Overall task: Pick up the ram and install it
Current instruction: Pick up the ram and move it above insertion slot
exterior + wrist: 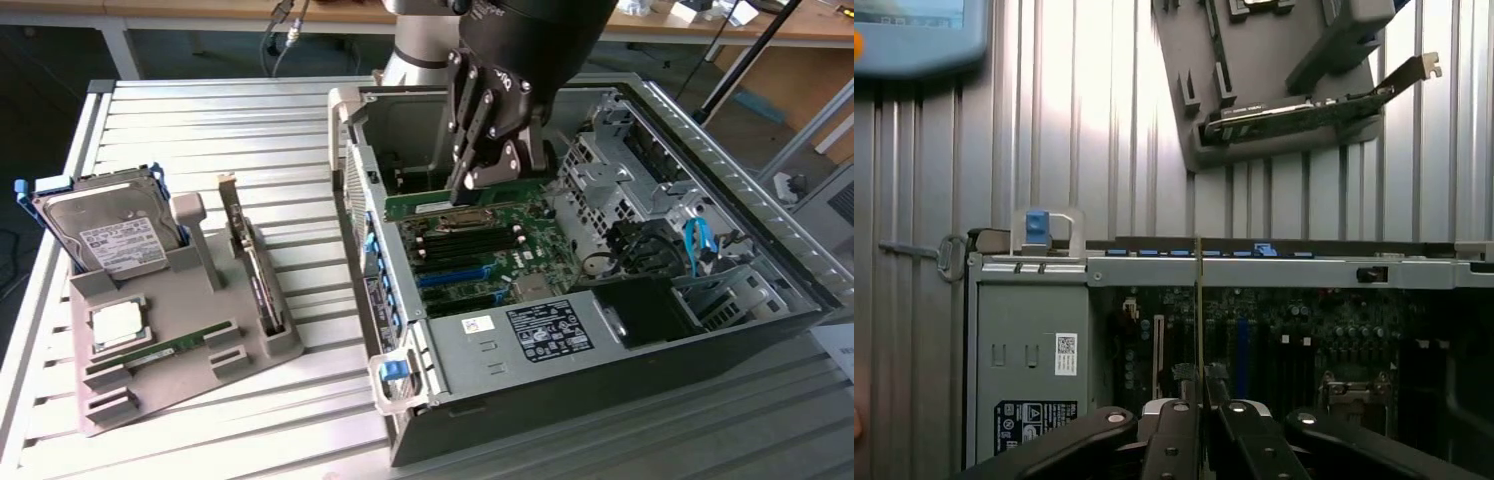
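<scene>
The ram [416, 206] is a long green stick, and my gripper [463, 192] is shut on it by its upper edge. It hangs lengthwise inside the open computer case [400, 400], over the motherboard [487, 265] and just behind the dark memory slots [467, 243]. Whether its lower edge touches the board I cannot tell. In the wrist view the ram [1199, 300] shows edge-on as a thin line running out from between my gripper [1199, 385] fingers, which are pressed against it.
A grey tray [260, 350] at the exterior view's left holds a hard drive [114, 235], a silver processor [118, 322], a card with a metal bracket [254, 265] and another green stick [171, 347]. Blue cables [694, 240] and drive bays fill the case's right side.
</scene>
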`<state>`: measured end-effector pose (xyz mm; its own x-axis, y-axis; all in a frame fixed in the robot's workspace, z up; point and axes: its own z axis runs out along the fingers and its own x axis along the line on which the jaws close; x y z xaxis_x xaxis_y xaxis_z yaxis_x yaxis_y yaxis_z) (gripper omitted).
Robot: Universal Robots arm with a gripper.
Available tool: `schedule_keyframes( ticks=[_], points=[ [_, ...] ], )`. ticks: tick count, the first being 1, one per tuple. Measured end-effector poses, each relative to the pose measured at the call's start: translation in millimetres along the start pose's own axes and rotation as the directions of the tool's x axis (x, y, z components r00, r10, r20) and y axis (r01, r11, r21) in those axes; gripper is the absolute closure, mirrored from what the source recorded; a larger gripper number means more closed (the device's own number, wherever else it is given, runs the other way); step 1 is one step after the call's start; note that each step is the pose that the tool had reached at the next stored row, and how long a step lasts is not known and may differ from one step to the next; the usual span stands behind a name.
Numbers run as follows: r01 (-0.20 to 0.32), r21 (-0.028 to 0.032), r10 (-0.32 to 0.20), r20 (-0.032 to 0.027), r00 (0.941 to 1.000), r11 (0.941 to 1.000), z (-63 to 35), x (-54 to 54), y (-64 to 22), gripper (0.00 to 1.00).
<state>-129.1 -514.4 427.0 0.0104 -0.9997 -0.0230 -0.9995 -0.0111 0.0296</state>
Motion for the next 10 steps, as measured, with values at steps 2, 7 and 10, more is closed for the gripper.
schedule_keyframes(
  ticks=[2, 7, 10],
  points=[
    [-0.008, 0.0002, 0.008, 0.0003, 1.0000, 1.0000, 0.3, -0.2, -3.7, 0.87],
    [-0.025, 0.0005, 0.025, 0.0006, 0.9997, 0.9997, 0.6, -0.5, -11.9, 0.87],
    [-0.030, 0.0007, 0.030, 0.0007, 0.9995, 0.9995, 0.7, -0.5, -18.9, 0.87]
  ],
)
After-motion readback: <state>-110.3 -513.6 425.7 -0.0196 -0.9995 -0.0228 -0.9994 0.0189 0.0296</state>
